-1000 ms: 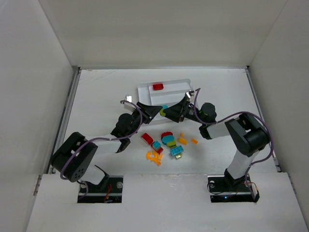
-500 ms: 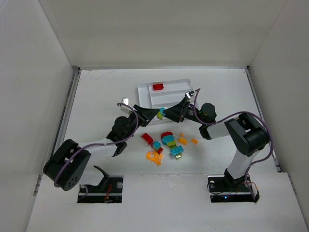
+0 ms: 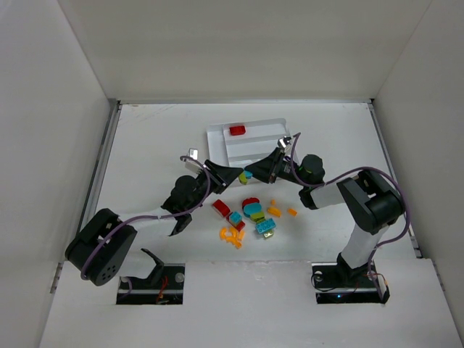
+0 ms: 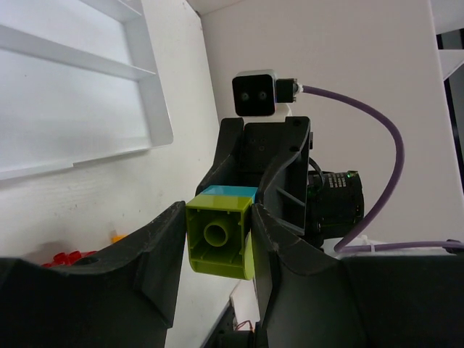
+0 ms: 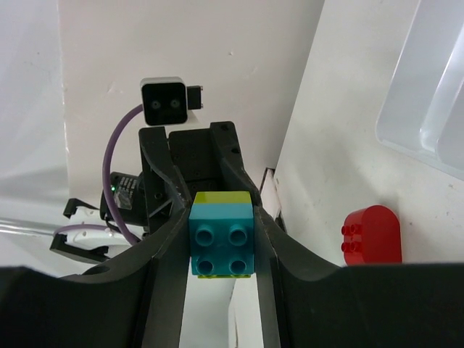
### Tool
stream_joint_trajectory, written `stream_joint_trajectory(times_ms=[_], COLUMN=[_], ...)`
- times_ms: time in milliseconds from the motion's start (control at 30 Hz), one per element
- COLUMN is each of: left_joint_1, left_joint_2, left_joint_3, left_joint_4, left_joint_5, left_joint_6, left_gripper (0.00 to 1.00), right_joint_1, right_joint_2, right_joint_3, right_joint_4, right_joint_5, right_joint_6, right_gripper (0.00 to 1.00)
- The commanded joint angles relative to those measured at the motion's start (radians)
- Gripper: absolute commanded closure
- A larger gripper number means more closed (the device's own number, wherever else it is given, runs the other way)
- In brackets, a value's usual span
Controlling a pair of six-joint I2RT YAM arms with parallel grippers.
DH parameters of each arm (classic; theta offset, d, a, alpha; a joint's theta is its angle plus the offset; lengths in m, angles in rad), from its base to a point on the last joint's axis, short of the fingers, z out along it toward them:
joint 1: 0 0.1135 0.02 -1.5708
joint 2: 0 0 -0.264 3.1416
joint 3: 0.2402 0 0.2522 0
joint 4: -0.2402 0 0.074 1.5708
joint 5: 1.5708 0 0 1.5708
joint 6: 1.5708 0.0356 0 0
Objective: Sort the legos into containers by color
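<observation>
Loose legos: lying nearest, scattered on the table.
Left gripper: pinching the lime green brick by its side walls.
Right gripper: clamping the teal brick that is stacked on it.
Handling: probably light, rigid and slick; gripping the flat sides looks safest.
Tray: lying beyond, holding one red brick.

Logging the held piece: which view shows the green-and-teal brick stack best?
Right wrist: the brick stack is large, teal studs and lime layer both clear. Left wrist shows mostly its lime underside; top external only a speck.
</observation>
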Motion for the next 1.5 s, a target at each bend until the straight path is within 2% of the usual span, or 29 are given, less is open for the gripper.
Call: stream_joint_trajectory(times_ms=[0,133,333,567,667,733,833,933,1267,1467], left_joint_1=[0.010,0.039,0.085,0.124,0.139,0.142,0.141,0.147,0.210,0.204], left_joint_2=[-0.013,-0.042,-0.094,-0.113,-0.120,-0.117,-0.119,-0.149,-0.340,-0.357], left_joint_3=[0.008,-0.014,-0.045,-0.051,-0.040,-0.020,0.007,0.012,-0.005,0.038], left_joint_4=[0.042,0.027,-0.022,-0.029,-0.046,-0.064,-0.098,-0.142,-0.401,-0.489], left_joint_5=[0.011,0.011,0.015,0.029,0.031,0.028,0.017,0.005,-0.067,-0.120], left_joint_6=[0.013,0.027,0.068,0.088,0.103,0.120,0.151,0.177,0.295,0.349], left_gripper=[0.88,0.88,0.89,0.89,0.89,0.89,0.89,0.89,0.89,0.89], right_joint_1=[0.004,-0.008,-0.028,-0.022,-0.022,-0.013,0.062,0.134,0.207,0.208], right_joint_2=[-0.018,-0.072,-0.185,-0.242,-0.290,-0.314,-0.311,-0.263,-0.080,-0.022], right_joint_3=[0.009,-0.006,-0.022,0.014,0.052,0.113,0.216,0.300,0.454,0.488], right_joint_4=[0.091,0.034,-0.164,-0.378,-0.561,-0.750,-0.961,-1.076,-1.130,-1.138], right_joint_5=[0.021,0.043,0.105,0.217,0.334,0.471,0.689,0.852,0.888,0.929], right_joint_6=[-0.043,-0.097,-0.249,-0.397,-0.500,-0.597,-0.745,-0.851,-0.901,-0.918], right_gripper=[0.74,0.79,0.79,0.78,0.78,0.78,0.77,0.76,0.76,0.72])
